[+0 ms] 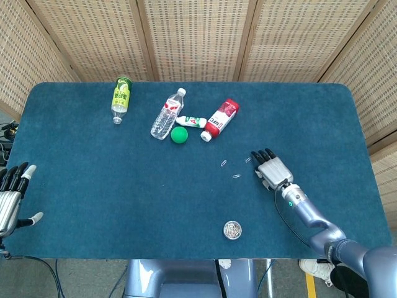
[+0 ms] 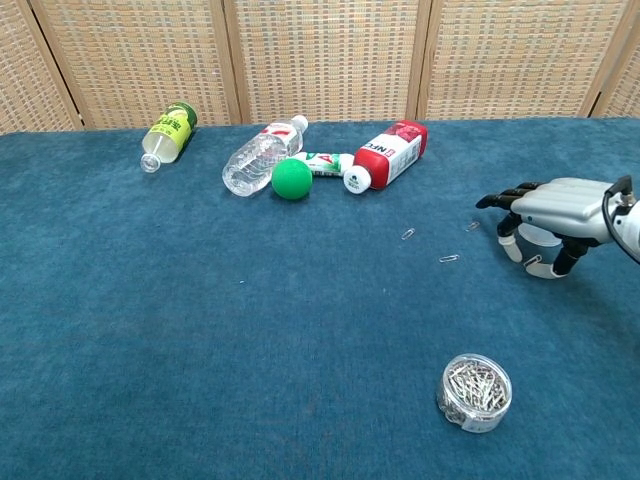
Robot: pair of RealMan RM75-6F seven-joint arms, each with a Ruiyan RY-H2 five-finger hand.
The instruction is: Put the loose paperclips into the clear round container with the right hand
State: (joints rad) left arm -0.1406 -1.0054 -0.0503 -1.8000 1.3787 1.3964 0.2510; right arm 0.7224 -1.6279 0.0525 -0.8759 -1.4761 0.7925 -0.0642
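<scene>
Blue felt table [image 1: 93, 186], right hand [image 2: 558, 205] near right edge, paperclips [image 2: 449, 258] beside fingers [image 2: 497, 199].

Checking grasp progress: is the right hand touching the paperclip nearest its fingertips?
Cannot tell. In the chest view the right hand's fingertips hover by the paperclip; no view plainly shows contact or gap.

The clear round container [image 1: 232, 230] sat near the table's [image 1: 93, 186] front edge. Three paperclips [image 1: 236, 167] lay beyond it; the right hand [image 1: 272, 169] rested just right of them, fingers extended.
</scene>
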